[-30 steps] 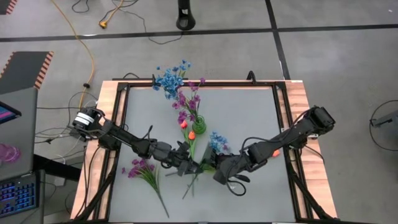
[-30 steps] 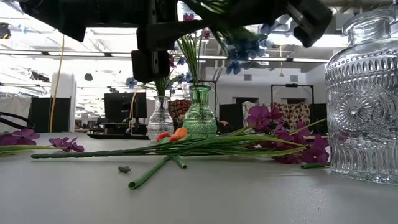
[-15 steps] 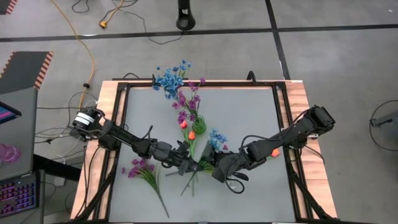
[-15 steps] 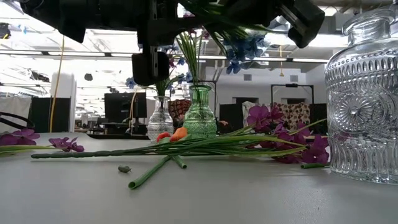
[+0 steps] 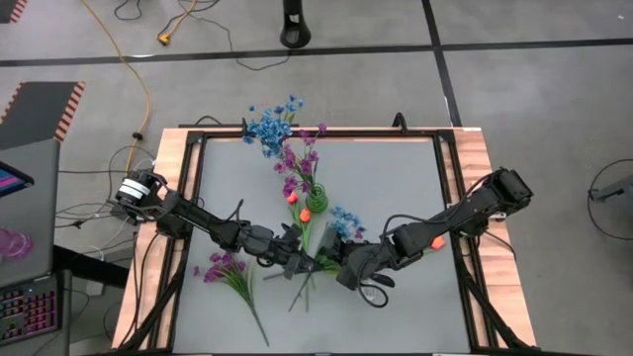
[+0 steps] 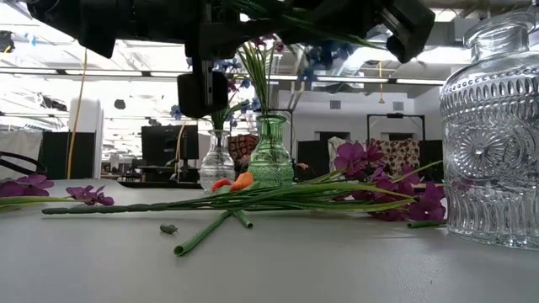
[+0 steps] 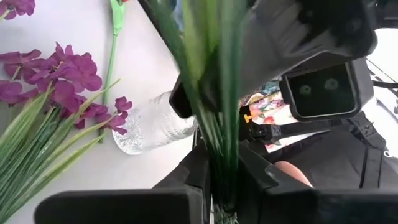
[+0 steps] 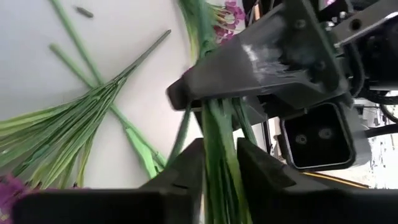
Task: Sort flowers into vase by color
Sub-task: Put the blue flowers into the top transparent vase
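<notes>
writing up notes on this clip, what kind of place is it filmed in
Probably a robotics lab in an open-plan office: a framed work table on a taped concrete floor, loose floor cables, and desks with monitors under strip lights behind.

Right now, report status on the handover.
Left gripper shut on blue sprig's stem. Right gripper loosening around same stem. Loose stems below.

Both arms are dark, nearly black, built of jointed tubular links with black cables looping loosely alongside them. The left arm [image 5: 188,220] has a pale silver-white cylindrical joint near its base, and a small orange-red flower lies on the table beside the right arm's forearm link. Each wrist bears a blocky dark housing with a rounded-rectangular camera module showing two small lenses [image 7: 323,88], and the fingers [image 8: 186,168] are flat, matte black, angular plates.
</notes>
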`<state>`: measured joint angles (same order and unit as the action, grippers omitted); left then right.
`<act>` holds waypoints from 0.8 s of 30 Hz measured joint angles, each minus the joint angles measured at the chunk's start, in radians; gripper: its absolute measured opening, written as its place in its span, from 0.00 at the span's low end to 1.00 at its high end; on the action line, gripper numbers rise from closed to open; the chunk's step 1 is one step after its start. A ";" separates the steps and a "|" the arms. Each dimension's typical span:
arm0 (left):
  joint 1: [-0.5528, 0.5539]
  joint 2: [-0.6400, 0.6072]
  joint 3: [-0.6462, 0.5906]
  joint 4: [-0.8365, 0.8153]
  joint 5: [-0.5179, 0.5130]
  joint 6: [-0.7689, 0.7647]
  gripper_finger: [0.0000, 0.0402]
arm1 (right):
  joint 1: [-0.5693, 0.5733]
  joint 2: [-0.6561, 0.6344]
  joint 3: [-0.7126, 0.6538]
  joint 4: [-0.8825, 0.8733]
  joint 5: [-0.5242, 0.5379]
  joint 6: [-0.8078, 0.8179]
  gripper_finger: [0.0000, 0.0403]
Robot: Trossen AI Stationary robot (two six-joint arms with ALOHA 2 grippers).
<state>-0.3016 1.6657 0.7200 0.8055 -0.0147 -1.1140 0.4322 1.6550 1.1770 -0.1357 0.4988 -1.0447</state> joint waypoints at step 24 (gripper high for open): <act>-0.006 -0.034 0.000 -0.104 -0.094 0.248 0.01 | 0.032 -0.256 -0.002 -0.157 0.125 0.381 0.43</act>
<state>-0.3077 1.6321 0.7200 0.7015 -0.1090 -0.8660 0.4644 1.3992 1.1755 -0.2930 0.6237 -0.6633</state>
